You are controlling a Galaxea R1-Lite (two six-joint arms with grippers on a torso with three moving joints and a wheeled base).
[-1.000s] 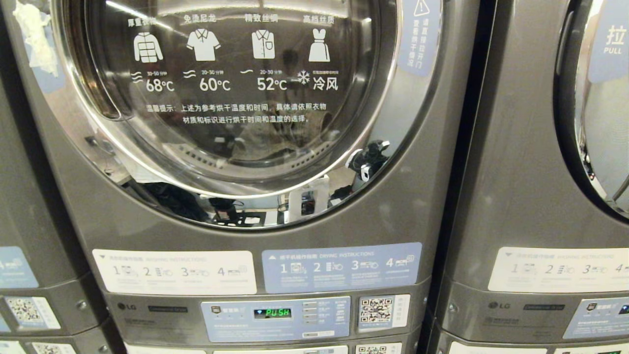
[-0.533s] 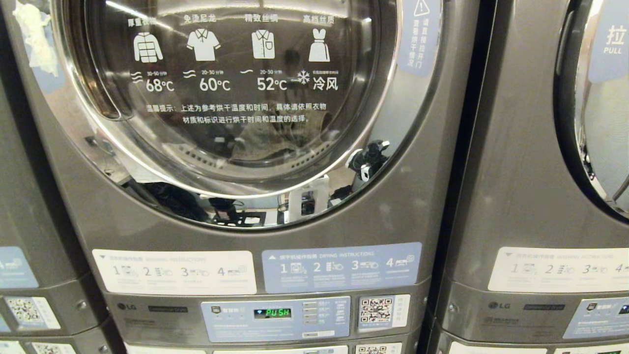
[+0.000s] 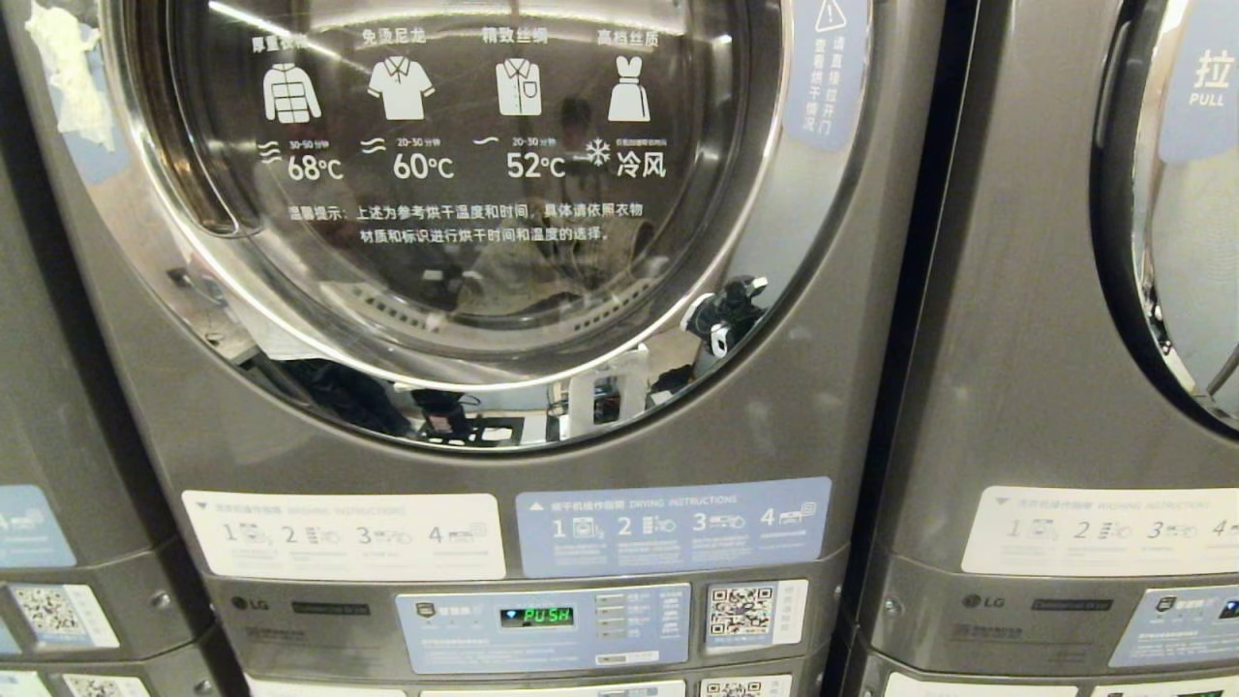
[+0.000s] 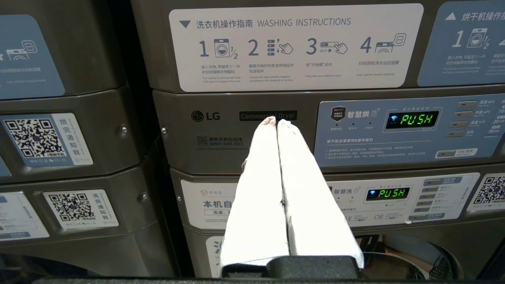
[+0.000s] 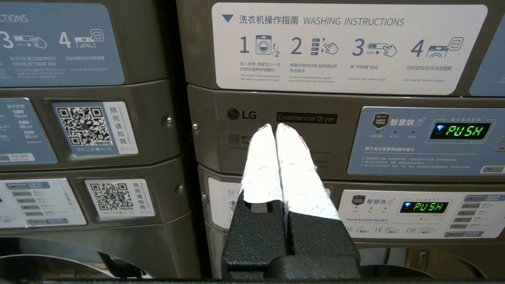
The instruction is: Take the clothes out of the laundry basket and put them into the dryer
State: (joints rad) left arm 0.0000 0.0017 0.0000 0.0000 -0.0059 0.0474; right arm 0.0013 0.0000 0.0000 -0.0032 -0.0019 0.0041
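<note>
The dryer (image 3: pixel 832 407) is a grey LG machine that fills the head view, and its round glass door (image 3: pixel 455 261) is shut. A dull brownish heap (image 3: pixel 503 281) shows low behind the glass; I cannot tell whether it is clothes. The laundry basket is out of view. Neither arm shows in the head view. My left gripper (image 4: pixel 276 120) is shut and empty, held level, pointing at this dryer's control strip (image 4: pixel 410 126). My right gripper (image 5: pixel 275 126) is also shut and empty, pointing at the neighbouring machine's strip (image 5: pixel 434 138).
A second grey machine (image 3: pixel 1045 368) stands close on the right, its door marked PULL (image 3: pixel 1205 77). A third machine (image 3: pixel 48 407) stands on the left. Washer panels (image 4: pixel 394 195) with lit PUSH displays sit below the dryers.
</note>
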